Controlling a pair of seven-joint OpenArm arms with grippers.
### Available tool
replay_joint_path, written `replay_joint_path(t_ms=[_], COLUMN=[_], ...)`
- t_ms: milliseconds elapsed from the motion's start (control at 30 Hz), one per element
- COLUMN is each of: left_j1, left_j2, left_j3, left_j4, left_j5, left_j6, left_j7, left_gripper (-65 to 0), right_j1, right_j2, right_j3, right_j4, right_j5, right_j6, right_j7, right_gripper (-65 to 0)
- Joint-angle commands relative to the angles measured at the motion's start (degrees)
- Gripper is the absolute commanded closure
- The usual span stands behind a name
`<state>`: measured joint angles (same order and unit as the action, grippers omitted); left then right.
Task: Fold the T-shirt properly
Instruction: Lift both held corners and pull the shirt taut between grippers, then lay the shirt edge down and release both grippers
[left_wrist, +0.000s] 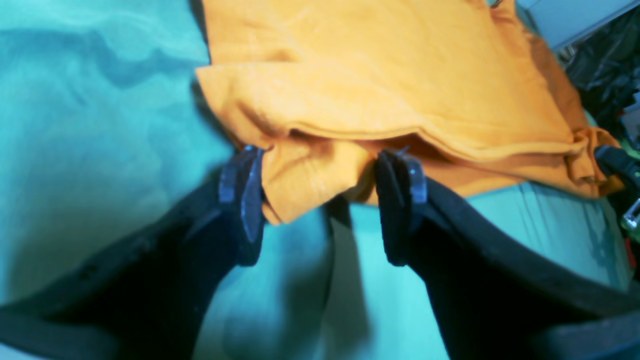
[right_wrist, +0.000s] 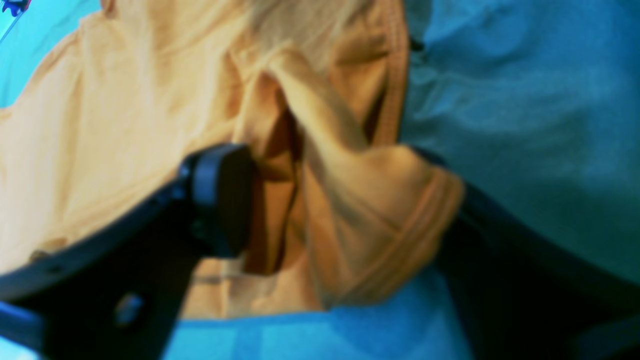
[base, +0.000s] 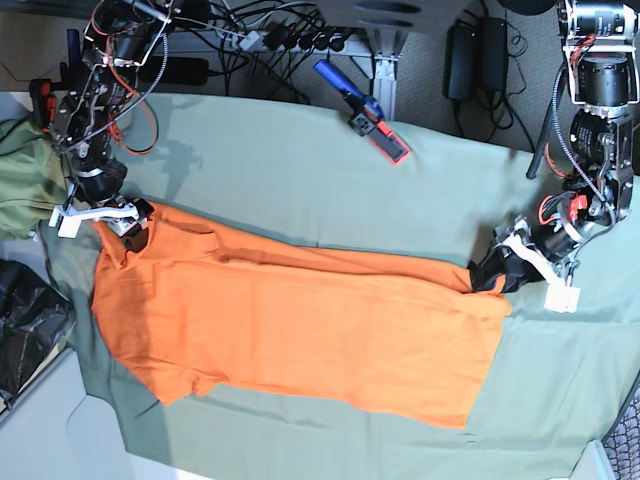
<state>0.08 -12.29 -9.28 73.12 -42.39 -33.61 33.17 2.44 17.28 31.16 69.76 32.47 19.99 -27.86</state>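
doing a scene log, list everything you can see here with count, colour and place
T-shirt: one, bright orange, spread flat across the cloth's middle
large cloth: one, sage green, covering the table
garment: one, olive green, bunched at base view's left edge
clamp-like tool: one, blue and red, on the cloth's far edge
cables and power bricks: several, black, on the floor beyond the table
left tool: one, black, jaws apart around a T-shirt corner
right tool: one, black, jaws apart around bunched T-shirt fabric

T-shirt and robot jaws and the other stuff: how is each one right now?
T-shirt: folded lengthwise, lying on the cloth.
Left gripper: jaws part open, shirt corner between them.
Right gripper: jaws apart, bunched shirt edge between them.
Green cloth: spread out, slightly wrinkled.
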Motion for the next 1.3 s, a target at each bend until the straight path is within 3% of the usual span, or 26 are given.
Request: replay_joint_path(t_ms=[0, 133, 200, 333, 400, 467, 633, 867, 1067, 1267], left_j1=[-1.1, -2.4, -2.7, -2.8, -2.7, -2.7, -0.5, 5.8, 11.8, 17.2], left_j2=[-0.1, 0.7, 1.1, 1.9, 1.8, 1.7, 0.3, -3.4, -4.1, -4.0], left_j3=[0.0, -0.1, -0.1, -0.1, -0.1, -0.5, -1.3, -1.3, -1.8, -6.5], left_j4=[0.6, 0.6, 0.6, 0.6, 0.6, 0.7, 3.1, 12.6, 21.6, 25.5], left_j5=[0.5, 1.6, 1.6, 4.3, 4.3, 3.2, -7.7, -9.6, -9.2, -11.0], left_j6=[1.6, 3.0, 3.0, 3.0, 1.2, -6.4, -6.4, -6.4, -6.4, -6.4], left_j7=[0.3, 0.2, 0.2, -0.3, 0.4, 2.1, 9.5, 10.0, 10.4, 11.3], left_gripper=[-37.7, -28.0, -20.5, 0.0, 0.0, 0.0, 0.0, 0.0, 0.0, 0.0], right_j1=[0.5, 0.5, 0.5, 0.5, 0.5, 0.5, -0.8, -6.8, -13.1, -18.6], right_j2=[0.7, 0.7, 0.7, 0.7, 0.7, 1.2, 3.5, 6.3, 8.5, 9.9], right_j3=[0.1, 0.1, 0.1, 0.1, 0.1, 0.1, 0.3, 1.9, 4.6, 6.4], right_j4=[0.7, 0.7, 0.7, 0.7, 0.7, 0.7, 1.3, 5.5, 10.6, 16.0], right_j5=[-0.6, -0.5, -0.5, -0.5, -0.4, 0.9, 6.5, 10.5, 13.7, 14.2], right_j6=[3.2, 3.2, 3.2, 3.2, 3.2, 3.2, 3.3, 3.4, 3.5, 3.4], right_j7=[-0.6, -0.7, -0.7, -2.0, -2.6, -4.5, -9.0, -11.9, -14.0, -14.8], right_gripper=[-35.6, -9.2, 0.0, 0.0, 0.0, 0.0, 0.0, 0.0, 0.0, 0.0])
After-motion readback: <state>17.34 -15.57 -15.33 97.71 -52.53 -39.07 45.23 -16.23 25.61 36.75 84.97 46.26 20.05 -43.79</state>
